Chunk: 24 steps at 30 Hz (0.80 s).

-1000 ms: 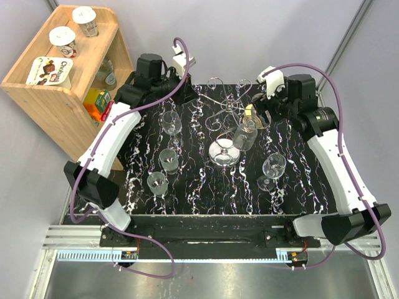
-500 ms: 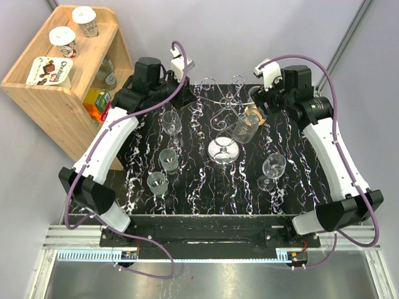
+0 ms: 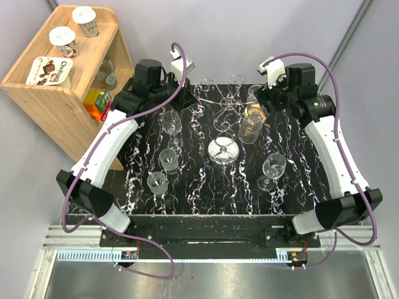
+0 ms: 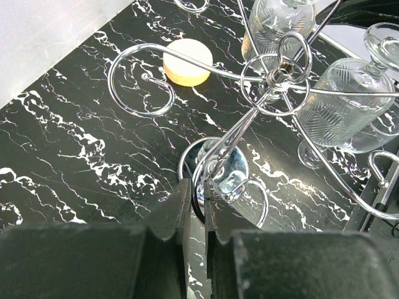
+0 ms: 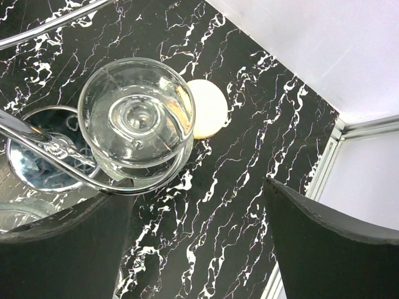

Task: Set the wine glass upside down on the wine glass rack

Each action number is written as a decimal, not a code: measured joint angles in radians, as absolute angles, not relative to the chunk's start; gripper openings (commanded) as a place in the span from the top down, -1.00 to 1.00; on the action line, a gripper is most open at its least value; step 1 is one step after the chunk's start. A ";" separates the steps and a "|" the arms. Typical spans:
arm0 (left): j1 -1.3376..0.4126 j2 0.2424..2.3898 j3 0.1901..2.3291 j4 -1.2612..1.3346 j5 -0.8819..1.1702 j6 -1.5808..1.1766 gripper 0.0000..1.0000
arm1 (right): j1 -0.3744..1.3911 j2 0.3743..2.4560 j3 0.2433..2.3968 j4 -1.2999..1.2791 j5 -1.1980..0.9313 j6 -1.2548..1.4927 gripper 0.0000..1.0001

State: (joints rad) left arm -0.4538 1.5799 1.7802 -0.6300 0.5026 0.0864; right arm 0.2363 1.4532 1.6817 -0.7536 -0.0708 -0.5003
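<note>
The wine glass rack (image 3: 222, 149) stands at the back middle of the black marble table, its chrome arms spreading from the hub (image 4: 280, 65) over the mirror disc base (image 4: 224, 171). A wine glass (image 3: 248, 124) hangs upside down from one curled arm, foot uppermost (image 5: 137, 118). My right gripper (image 3: 260, 103) is just behind it, open wide (image 5: 199, 205), with nothing between its fingers. My left gripper (image 3: 187, 94) is at the rack's back left, shut (image 4: 198, 190) on a thin wire curl of the rack.
Other wine glasses stand on the table at the left (image 3: 171, 121), (image 3: 168, 159), (image 3: 157, 182) and the right (image 3: 273, 168). A pale yellow disc (image 5: 207, 109) lies behind the rack. A wooden shelf (image 3: 59, 93) with cups stands off the table's left.
My right gripper has drawn back from the hanging glass toward the table's rear. The glass now hangs straighter on the rack arm. The left gripper stays shut.
</note>
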 measured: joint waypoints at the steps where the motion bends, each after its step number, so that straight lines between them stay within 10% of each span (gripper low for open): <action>1: -0.454 1.579 1.779 -0.632 0.503 0.084 1.00 | 0.235 1.453 1.682 -0.754 -0.071 -0.500 -0.83; 13: -0.466 1.579 1.794 -0.659 0.524 0.089 0.28 | 0.223 1.368 1.663 -0.781 -0.059 -0.501 -0.91; 24: -0.481 1.579 1.826 -0.721 0.552 0.106 0.04 | 0.221 1.210 1.628 -0.840 -0.042 -0.501 -0.92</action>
State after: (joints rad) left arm -0.4812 1.5787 1.8256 -0.7208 0.5522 0.1059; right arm 0.2214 1.2098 1.6283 -0.8402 -0.0418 -0.5007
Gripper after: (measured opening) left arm 0.451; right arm 0.957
